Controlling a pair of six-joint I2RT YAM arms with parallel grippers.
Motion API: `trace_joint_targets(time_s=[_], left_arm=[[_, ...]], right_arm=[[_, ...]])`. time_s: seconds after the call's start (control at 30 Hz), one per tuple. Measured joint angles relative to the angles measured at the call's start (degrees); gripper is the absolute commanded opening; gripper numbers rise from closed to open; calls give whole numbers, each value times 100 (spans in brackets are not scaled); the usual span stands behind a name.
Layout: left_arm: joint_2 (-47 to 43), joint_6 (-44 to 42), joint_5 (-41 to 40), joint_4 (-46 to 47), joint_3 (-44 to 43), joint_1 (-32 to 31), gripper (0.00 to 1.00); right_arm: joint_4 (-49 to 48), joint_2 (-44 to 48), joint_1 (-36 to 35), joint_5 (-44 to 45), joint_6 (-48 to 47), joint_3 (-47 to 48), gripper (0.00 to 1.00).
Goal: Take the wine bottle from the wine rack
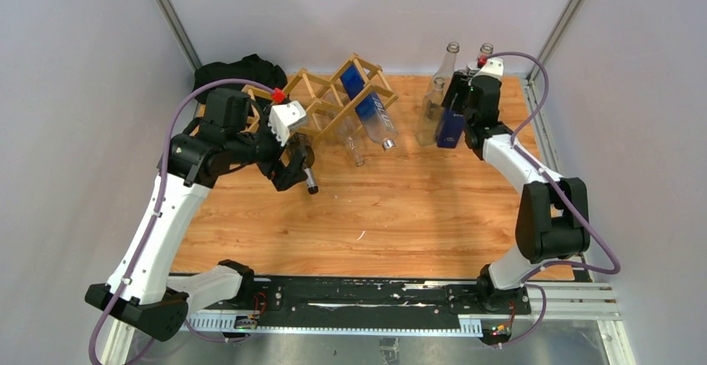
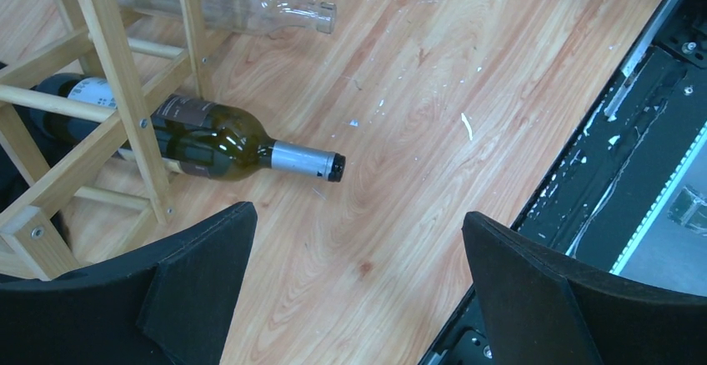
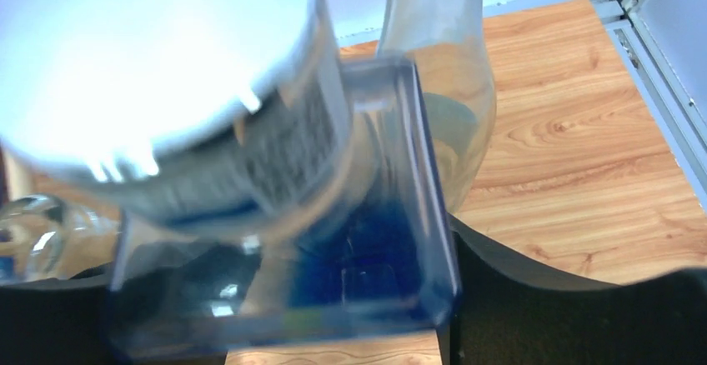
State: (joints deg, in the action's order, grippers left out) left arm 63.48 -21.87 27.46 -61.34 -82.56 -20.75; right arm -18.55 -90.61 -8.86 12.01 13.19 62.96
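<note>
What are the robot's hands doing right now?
Left hand: open, holding nothing.
Right hand: opening around the blue bottle.

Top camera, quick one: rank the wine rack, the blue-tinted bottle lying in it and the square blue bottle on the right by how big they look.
1. wine rack, clearly the largest.
2. blue-tinted bottle.
3. square blue bottle, smallest as seen, but partly hidden, so less sure.
</note>
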Motion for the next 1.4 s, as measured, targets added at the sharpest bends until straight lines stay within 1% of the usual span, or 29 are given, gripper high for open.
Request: trace_joint_targets(time_s=[0.2,0.4,0.6,0.67,0.77,0.9,0.97,1.03,1.2,1.33,1.4], left_arm=[[-44,2,98,-2,4,0,100],[-138,4,192,0,9,0,100],[-144,83,219,0,9,0,100],[-144,107,216,0,9,0,100],[-144,129,190,0,9,0,100],[-129,133,111,0,7,0,100],[-125,131,87,0,11,0,100],[-127,129,87,0,11,0,100],[-214,79,85,4,125,0,100],[-365,4,90,0,236,0,100],[-413,-22,98,-2,256,0,100]], right_arm=[[33,365,0,-131,76,96,81],[122,815,0,-210,103,361,81],[529,1193,0,-428,227,793,81],[752,1311,-70,-501,254,999,83],[1062,1438,-350,-544,262,1279,86],[1384,1543,-1115,-721,221,1432,87],[1572,1493,-1427,-922,232,1462,88],[1753,1351,-1589,-1200,306,1513,89],[2107,610,-1622,-1873,629,1543,91],[2341,-39,-1624,-2293,841,1541,92],[2380,-205,-1624,-2422,905,1539,92]])
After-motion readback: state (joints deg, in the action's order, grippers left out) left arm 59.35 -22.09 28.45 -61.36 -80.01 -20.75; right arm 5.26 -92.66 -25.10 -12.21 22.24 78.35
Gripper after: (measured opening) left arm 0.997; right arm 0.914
